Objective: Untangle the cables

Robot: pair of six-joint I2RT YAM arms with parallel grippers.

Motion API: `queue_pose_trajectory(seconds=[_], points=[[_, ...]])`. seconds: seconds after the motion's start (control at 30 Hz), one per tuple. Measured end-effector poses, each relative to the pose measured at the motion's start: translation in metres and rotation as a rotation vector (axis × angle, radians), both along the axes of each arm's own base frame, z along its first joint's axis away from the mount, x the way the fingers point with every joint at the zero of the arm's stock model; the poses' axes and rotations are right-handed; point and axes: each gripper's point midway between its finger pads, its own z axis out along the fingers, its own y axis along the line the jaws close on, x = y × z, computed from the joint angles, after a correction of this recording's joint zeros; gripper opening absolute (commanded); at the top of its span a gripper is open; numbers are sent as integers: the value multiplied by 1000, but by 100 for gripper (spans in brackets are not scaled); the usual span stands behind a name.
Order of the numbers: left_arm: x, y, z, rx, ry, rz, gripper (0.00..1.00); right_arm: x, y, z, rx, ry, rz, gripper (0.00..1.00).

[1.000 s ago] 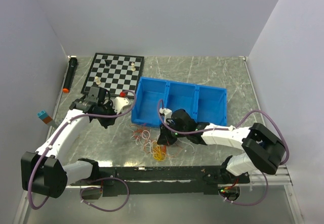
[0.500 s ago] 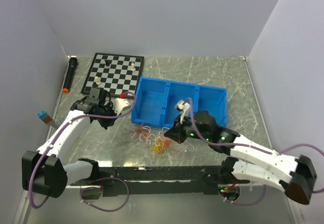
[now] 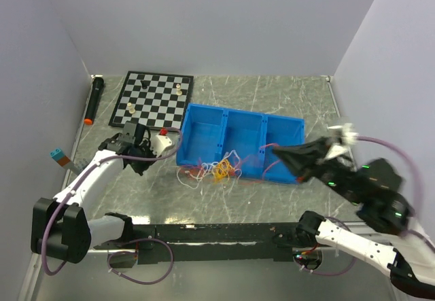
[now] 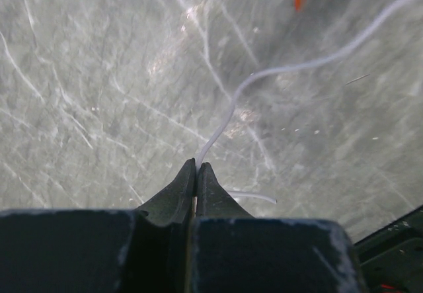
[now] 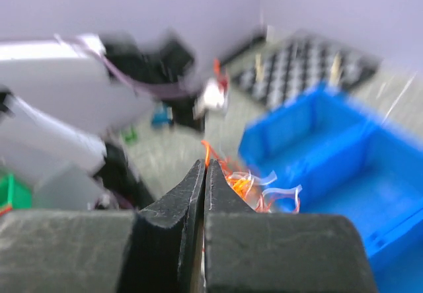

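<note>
left gripper [image 4: 197,167] clenched on a white cable [image 4: 232,101], right gripper [image 5: 203,164] pinched tight on a red-orange cable [image 5: 206,149]. the knot of cables [image 3: 217,170] sits mid-desk against the blue bin [image 3: 246,113], between the two grippers. it's stretched toward the left and right edges, so that looks like the line to pull along.
</note>
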Motion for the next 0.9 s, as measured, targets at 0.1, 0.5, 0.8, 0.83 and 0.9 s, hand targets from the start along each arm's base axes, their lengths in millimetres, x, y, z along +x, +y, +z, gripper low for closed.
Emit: queue_pose_trajectory(seconds=[0.1, 0.5, 0.8, 0.83, 0.9], points=[[-1, 8, -8, 43, -3, 11, 1, -11, -26, 51, 72, -105, -34, 0], [-4, 32, -32, 174, -2, 20, 1, -46, -90, 149, 194, -332, -98, 0], [-2, 50, -46, 270, -35, 27, 1, -70, -122, 210, 270, -448, -113, 0], [-4, 52, -49, 280, -25, 26, 1, -75, -129, 220, 289, -468, -115, 0], [-8, 55, -54, 297, -4, 27, 1, -84, -141, 235, 321, -503, -122, 0]])
